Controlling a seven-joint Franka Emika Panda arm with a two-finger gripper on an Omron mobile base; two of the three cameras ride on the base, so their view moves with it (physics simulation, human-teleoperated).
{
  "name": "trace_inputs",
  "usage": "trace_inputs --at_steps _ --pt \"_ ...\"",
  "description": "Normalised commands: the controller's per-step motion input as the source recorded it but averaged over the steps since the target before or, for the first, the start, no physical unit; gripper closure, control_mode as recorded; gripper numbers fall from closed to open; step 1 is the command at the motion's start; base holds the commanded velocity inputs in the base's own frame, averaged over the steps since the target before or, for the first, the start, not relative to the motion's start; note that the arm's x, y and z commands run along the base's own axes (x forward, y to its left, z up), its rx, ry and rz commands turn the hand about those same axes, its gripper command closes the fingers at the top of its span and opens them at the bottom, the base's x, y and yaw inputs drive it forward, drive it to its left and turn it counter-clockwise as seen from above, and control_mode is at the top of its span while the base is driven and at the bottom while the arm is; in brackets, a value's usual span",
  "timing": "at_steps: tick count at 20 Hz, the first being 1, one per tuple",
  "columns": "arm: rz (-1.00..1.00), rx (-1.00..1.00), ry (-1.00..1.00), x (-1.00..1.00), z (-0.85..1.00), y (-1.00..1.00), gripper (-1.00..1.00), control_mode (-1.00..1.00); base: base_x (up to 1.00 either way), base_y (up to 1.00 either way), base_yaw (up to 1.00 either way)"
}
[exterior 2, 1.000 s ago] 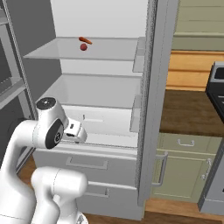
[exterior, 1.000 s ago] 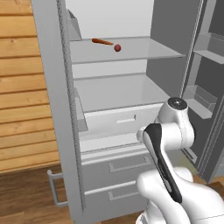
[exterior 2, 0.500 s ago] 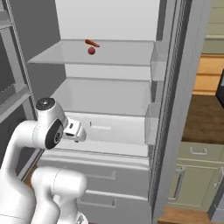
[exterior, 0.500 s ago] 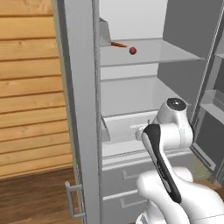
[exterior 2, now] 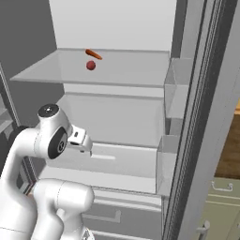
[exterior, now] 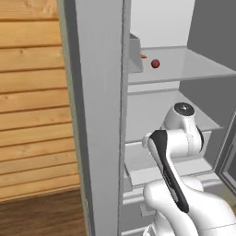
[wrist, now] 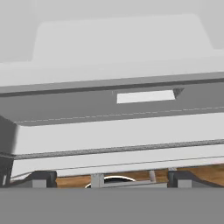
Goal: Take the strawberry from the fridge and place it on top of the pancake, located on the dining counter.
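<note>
The small, round, dark red strawberry is sitting on the fridge's smooth pale upper shelf, beside 1 thin orange stick; gripper fingers are standing apart.

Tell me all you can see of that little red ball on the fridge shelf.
It is the strawberry, a tiny dark red, roundish fruit with a smooth, matte look; no leaves or details can be made out. It sits loose on the fridge's upper glass shelf, around the middle. Just behind it lies a thin orange-red stick, close by but apart from it. Nothing but the shelf touches it. The robot's arm is well below, at the level of the lower shelves.
</note>
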Motion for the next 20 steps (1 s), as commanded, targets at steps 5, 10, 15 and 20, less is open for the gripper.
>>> trace_inputs --at_steps 5,10,15,20 --pt "0.00 0.00 0.00 0.00 0.00 0.00 -1.00 1.00 0.20 -0.58 -0.01" --pt "0.00 0.00 0.00 0.00 0.00 0.00 -1.00 1.00 0.44 -0.23 -0.05" --pt "0.00 0.00 0.00 0.00 0.00 0.00 -1.00 1.00 0.65 0.41 -0.05" --pt "0.00 0.00 0.00 0.00 0.00 0.00 -1.00 1.00 0.85 0.28 -0.02"
